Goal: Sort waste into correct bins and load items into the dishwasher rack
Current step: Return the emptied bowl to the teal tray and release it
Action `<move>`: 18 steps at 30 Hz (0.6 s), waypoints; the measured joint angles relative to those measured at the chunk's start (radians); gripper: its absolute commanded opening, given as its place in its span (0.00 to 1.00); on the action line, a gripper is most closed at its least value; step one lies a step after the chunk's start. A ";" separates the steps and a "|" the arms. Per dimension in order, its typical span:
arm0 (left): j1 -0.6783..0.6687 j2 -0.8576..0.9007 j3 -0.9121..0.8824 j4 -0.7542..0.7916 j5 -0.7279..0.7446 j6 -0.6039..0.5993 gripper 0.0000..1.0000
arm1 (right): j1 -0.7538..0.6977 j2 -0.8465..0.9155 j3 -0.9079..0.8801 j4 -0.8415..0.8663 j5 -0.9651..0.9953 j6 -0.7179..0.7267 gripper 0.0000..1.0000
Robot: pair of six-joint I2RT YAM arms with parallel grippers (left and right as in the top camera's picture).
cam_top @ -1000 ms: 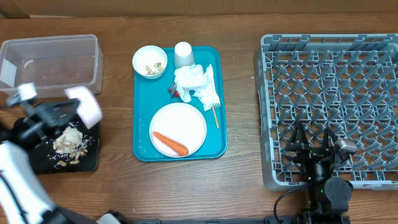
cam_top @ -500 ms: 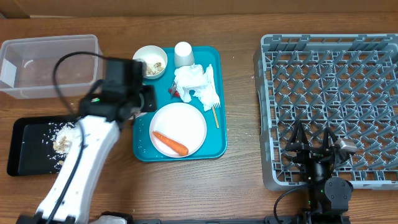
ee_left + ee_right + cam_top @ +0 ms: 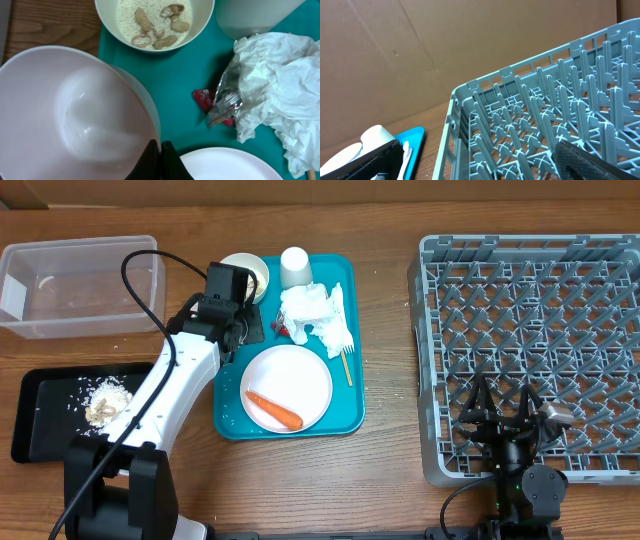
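Observation:
My left gripper (image 3: 161,150) is shut on the rim of an empty white cup (image 3: 75,115), held over the left part of the teal tray (image 3: 340,420). In the overhead view that gripper (image 3: 243,330) and its wrist hide the held cup. Behind it stand a bowl (image 3: 155,20) with beige scraps and a second white cup (image 3: 295,267). A crumpled napkin (image 3: 315,315) covers the fork (image 3: 230,100), with a red scrap (image 3: 205,100) beside it. The plate (image 3: 287,388) carries a carrot (image 3: 274,411). My right gripper (image 3: 505,415) stands open over the grey rack (image 3: 530,280).
A black tray (image 3: 40,430) with beige scraps (image 3: 108,402) lies at the front left. A clear tub (image 3: 80,285) stands behind it. A thin wooden stick (image 3: 347,367) lies right of the plate. Bare table runs between the teal tray and the rack.
My left arm swung right from over the black tray to the teal tray's left side, carrying the empty cup. The right arm has not moved.

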 measured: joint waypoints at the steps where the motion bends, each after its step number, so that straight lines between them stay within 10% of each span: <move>1: 0.000 0.000 0.000 0.002 0.002 0.000 0.04 | 0.000 0.000 0.000 0.000 0.000 0.000 1.00; 18: -0.057 0.080 0.000 0.029 0.021 -0.006 0.15 | 0.000 0.000 0.000 0.000 0.000 0.000 1.00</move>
